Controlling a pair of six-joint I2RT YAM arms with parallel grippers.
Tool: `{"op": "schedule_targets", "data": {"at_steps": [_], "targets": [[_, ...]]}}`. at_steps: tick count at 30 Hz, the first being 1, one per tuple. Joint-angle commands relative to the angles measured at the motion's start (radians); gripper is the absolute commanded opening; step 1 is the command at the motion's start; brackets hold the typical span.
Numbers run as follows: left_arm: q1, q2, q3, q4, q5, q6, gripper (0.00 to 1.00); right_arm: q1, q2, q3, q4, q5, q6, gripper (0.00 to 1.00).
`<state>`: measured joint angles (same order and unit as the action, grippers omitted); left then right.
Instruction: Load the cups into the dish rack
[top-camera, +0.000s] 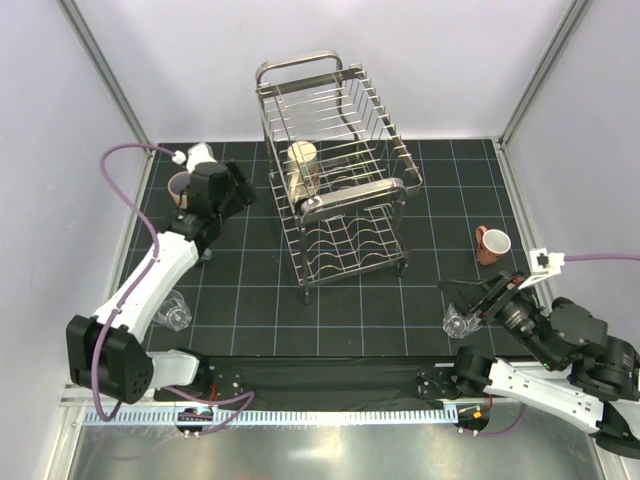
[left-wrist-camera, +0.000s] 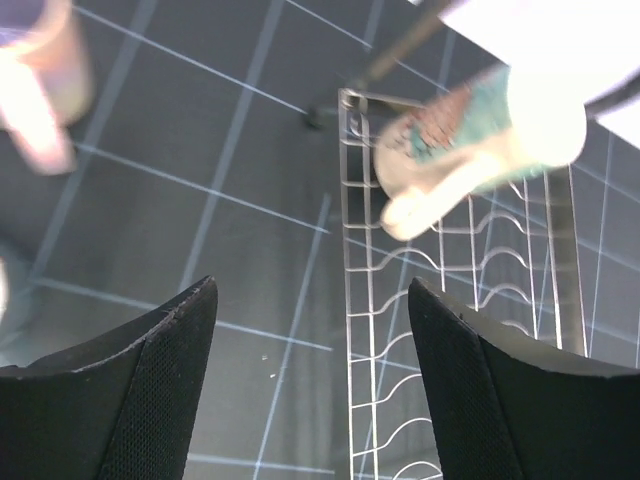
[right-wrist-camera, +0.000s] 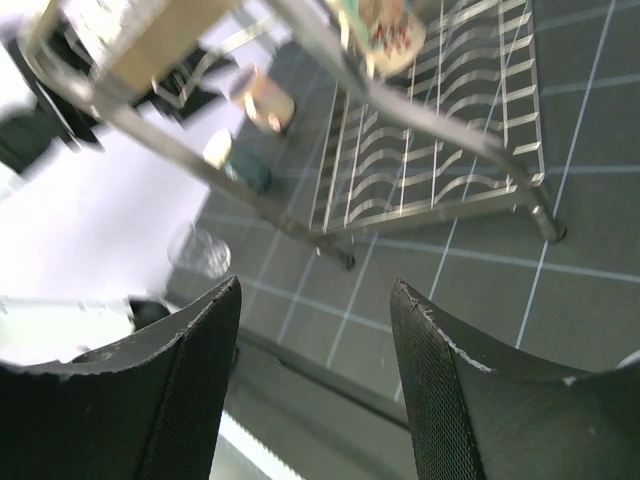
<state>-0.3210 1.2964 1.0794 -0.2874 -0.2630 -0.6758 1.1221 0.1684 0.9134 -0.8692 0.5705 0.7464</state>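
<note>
The steel wire dish rack (top-camera: 335, 180) stands mid-table. A cream mug (top-camera: 303, 165) lies in its lower tier; it also shows blurred in the left wrist view (left-wrist-camera: 480, 140). My left gripper (top-camera: 238, 185) is open and empty, hovering just left of the rack, above the mat and the rack's lower wires (left-wrist-camera: 450, 300). A pink mug (top-camera: 180, 187) sits behind it. My right gripper (top-camera: 465, 300) is open and empty, raised at the front right, near a clear glass tumbler (top-camera: 457, 322). A red-brown mug (top-camera: 492, 244) lies right of the rack. Another tumbler (top-camera: 173, 312) stands at the front left.
The right wrist view looks under the rack (right-wrist-camera: 430, 150) to a pinkish mug (right-wrist-camera: 262, 98), a teal mug (right-wrist-camera: 235, 160) and the far tumbler (right-wrist-camera: 198, 250). White walls enclose the black gridded mat (top-camera: 400, 300). A metal rail runs along the near edge.
</note>
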Motion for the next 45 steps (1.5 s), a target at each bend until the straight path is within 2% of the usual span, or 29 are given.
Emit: {"op": "schedule_targets", "data": {"at_steps": [1, 6, 8, 13, 19, 25, 32, 39, 45], "targets": [[0.033, -0.034, 0.100, -0.218, -0.064, -0.035, 0.76, 0.002, 0.062, 0.007, -0.044, -0.099, 0.007, 0.63], [0.060, 0.015, 0.229, -0.387, -0.087, -0.005, 0.83, 0.002, 0.071, -0.012, -0.045, -0.237, -0.001, 0.63], [0.098, 0.053, 0.258, -0.462, -0.104, -0.034, 0.84, 0.002, 0.085, -0.004, -0.082, -0.254, -0.013, 0.63], [0.177, 0.112, 0.323, -0.532, -0.088, -0.054, 0.83, 0.002, 0.079, -0.021, -0.085, -0.294, 0.008, 0.63], [0.249, 0.150, 0.326, -0.470, -0.105, -0.106, 0.83, 0.001, 0.089, -0.028, -0.105, -0.319, 0.008, 0.63], [0.304, 0.231, 0.370, -0.461, -0.257, -0.171, 0.81, 0.002, 0.079, -0.036, -0.097, -0.353, 0.039, 0.63], [0.327, 0.282, 0.315, -0.314, -0.343, -0.228, 0.81, 0.002, -0.009, -0.013, -0.122, -0.244, 0.097, 0.63], [0.422, 0.433, 0.362, -0.263, -0.303, -0.252, 0.80, 0.002, -0.052, 0.070, -0.233, -0.157, 0.125, 0.63], [0.458, 0.527, 0.404, -0.237, -0.263, -0.246, 0.78, 0.002, -0.063, 0.137, -0.304, -0.098, 0.130, 0.63]]}}
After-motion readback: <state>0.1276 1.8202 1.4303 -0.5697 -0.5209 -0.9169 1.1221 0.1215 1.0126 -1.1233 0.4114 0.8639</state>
